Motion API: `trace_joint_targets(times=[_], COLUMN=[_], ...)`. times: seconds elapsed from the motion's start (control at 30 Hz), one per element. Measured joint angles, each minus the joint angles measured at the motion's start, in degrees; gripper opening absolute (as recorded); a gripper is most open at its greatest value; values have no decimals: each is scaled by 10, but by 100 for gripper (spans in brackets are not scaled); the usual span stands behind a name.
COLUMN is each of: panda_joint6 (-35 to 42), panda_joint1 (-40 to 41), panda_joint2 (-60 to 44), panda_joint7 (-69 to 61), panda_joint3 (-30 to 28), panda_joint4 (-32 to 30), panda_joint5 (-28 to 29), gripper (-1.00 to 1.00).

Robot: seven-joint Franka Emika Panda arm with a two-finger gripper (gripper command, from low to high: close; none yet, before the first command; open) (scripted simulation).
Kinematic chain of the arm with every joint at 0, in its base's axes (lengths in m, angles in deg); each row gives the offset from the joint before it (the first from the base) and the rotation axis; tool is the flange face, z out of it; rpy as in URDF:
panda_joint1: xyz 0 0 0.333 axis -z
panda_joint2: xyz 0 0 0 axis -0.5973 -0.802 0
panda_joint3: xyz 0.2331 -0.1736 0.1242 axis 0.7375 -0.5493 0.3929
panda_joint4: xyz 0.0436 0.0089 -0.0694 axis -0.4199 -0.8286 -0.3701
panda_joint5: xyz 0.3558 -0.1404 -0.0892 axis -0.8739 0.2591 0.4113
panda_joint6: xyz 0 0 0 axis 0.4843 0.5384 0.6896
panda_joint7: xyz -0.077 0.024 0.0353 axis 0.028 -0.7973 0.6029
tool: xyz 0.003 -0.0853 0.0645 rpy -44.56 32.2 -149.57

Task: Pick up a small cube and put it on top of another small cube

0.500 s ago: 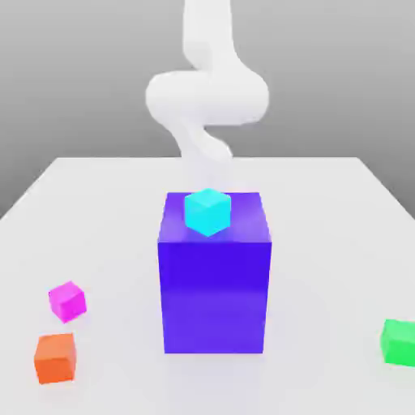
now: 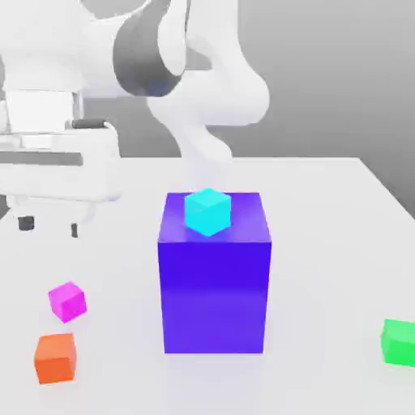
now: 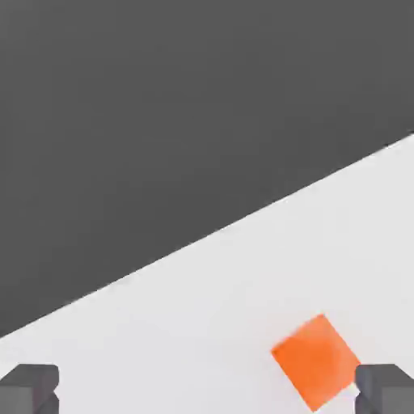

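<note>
The small magenta cube [image 2: 66,300] rests on the white table near the exterior view's left. Far off at the exterior view's right lies the small green cube [image 2: 400,341]. My gripper [image 2: 50,226] hangs well above the table at the left, higher than the magenta cube and a little behind it. Its two dark fingertips [image 2: 26,223] stand wide apart, open, with nothing between them. In the hand view the gripper [image 3: 206,392] looks down on the table with an orange cube [image 3: 315,360] close to one fingertip [image 3: 384,388].
A big blue-violet block [image 2: 213,275] stands mid-table with a cyan cube [image 2: 207,211] on top. The orange cube [image 2: 55,357] lies just in front of the magenta one. The table edge [image 3: 202,238] runs diagonally through the hand view, dark floor beyond.
The hand and forearm have swung into sight at the exterior view's left, above the magenta cube's area. No cube has moved.
</note>
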Motion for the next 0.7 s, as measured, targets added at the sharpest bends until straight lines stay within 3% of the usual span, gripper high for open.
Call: trace_joint_targets(times=[0.23,0.37,0.53,0.57,0.7], panda_joint6=[-89,-129,-179,-189,-189], panda_joint1=[71,102,182,200,200], panda_joint2=[-133,-189,-255,-268,-268], panda_joint7=[-6,-56,-113,-121,-120], panda_joint3=[-41,4,101,121,121], panda_joint4=[-68,-59,-43,-40,-40], panda_joint5=[-6,-72,-147,-157,-156], gripper=[0,0,0,-100,-100])
